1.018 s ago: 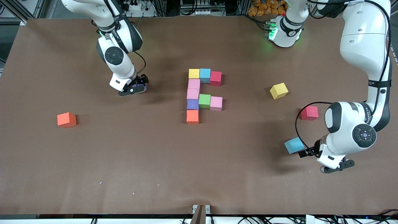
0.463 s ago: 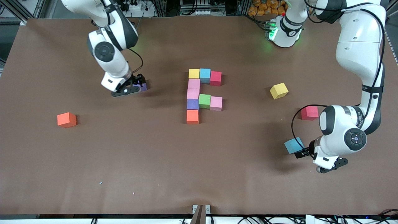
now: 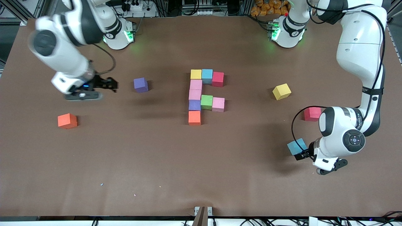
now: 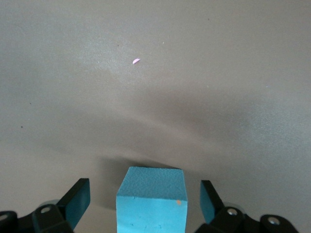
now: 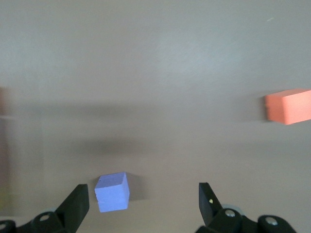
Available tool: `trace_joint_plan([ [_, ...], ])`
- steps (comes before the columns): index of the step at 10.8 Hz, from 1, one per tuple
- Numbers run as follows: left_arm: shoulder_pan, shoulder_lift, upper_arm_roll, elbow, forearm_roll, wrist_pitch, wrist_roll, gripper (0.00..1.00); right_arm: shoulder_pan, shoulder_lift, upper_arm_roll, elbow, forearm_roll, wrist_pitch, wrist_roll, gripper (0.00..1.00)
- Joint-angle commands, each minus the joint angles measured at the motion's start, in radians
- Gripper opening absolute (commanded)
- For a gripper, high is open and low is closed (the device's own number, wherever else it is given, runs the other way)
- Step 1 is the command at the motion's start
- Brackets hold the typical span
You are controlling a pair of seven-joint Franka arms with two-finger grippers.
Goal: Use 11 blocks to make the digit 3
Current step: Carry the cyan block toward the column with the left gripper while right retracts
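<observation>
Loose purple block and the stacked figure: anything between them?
Nothing. In the front view, only bare table separates the loose purple block from the figure.

Nine blocks [image 3: 201, 102] form a partial figure; five lie scattered.

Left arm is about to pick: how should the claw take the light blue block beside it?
From above, pinching two opposite flat sides. The light blue block sits flat on the table, alone, already between the open fingers of the left claw, so lower and close.
</observation>
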State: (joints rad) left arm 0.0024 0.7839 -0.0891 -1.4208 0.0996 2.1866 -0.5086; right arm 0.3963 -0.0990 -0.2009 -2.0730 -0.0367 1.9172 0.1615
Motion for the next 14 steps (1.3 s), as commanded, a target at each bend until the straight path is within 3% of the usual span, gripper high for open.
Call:
trace_joint_plan([
  [1, -0.016, 0.020, -0.001, -0.007, 0.014, 0.033, -0.025, 1.00, -0.143, 0.007, 0.092, 0.103, -0.002, -0.107, -0.130, 1.00],
  [4, -0.036, 0.037, -0.001, -0.015, 0.014, 0.038, -0.047, 1.00, -0.266, 0.007, 0.184, 0.244, 0.009, -0.150, -0.096, 1.00],
  [7, -0.035, 0.038, -0.001, -0.037, 0.015, 0.038, -0.036, 1.00, -0.278, 0.010, 0.181, 0.348, 0.011, -0.149, 0.012, 1.00],
  [8, -0.035, 0.037, -0.001, -0.044, 0.017, 0.036, -0.031, 0.81, -0.278, 0.010, 0.181, 0.352, 0.011, -0.147, 0.018, 1.00],
  [9, -0.032, 0.034, -0.001, -0.064, 0.018, 0.036, -0.031, 0.35, -0.277, 0.005, 0.181, 0.350, 0.011, -0.158, 0.018, 1.00],
  [10, -0.030, 0.031, -0.001, -0.073, 0.017, 0.033, -0.043, 0.18, -0.277, 0.005, 0.183, 0.352, 0.011, -0.164, 0.024, 1.00],
  [11, -0.032, 0.026, -0.001, -0.072, 0.017, 0.030, -0.051, 0.12, -0.278, 0.016, 0.183, 0.355, 0.009, -0.147, 0.033, 1.00],
  [14, -0.038, -0.004, -0.024, -0.063, 0.014, 0.028, -0.204, 0.10, -0.310, 0.059, 0.181, 0.379, 0.014, -0.048, 0.033, 1.00],
])
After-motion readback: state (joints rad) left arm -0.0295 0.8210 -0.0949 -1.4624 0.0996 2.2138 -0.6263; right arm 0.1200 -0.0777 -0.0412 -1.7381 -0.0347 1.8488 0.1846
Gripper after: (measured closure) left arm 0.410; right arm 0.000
